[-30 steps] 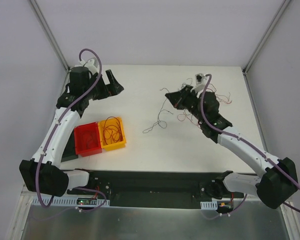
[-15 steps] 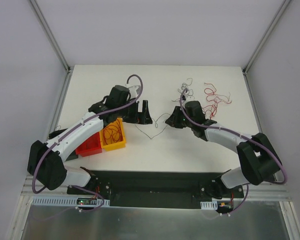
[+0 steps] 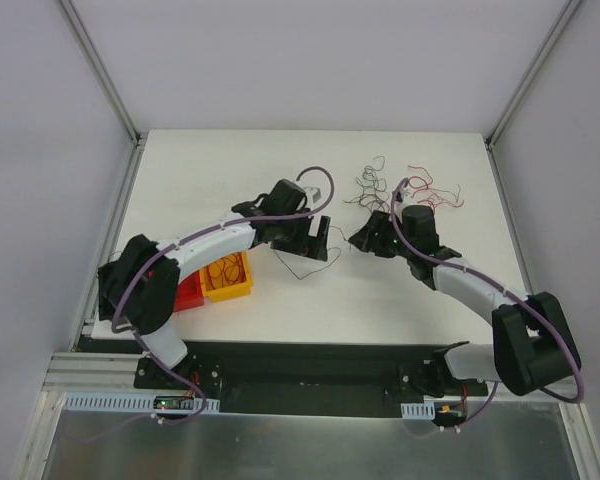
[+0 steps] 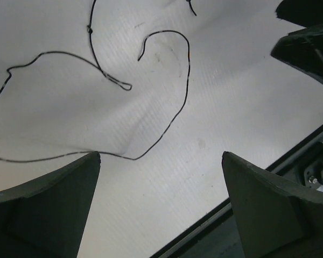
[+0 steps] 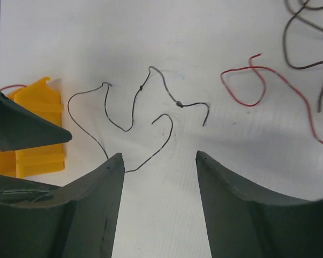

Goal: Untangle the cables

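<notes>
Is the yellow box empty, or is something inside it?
Not empty. From above, thin red wires lie curled inside the yellow box, next to the red box.

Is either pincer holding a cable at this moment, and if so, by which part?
Nothing is held. The left pincer and the right pincer both stand open, and the black cable lies loose on the table.

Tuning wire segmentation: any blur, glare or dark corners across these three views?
Top external: even light, soft shadows, no glare; the cables read sharp but hair-thin. Left wrist: black wire crisp, fingers dark and soft close to the lens. Right wrist: red wire and the black one both sharp; lower right corner covered by a dark finger.
</notes>
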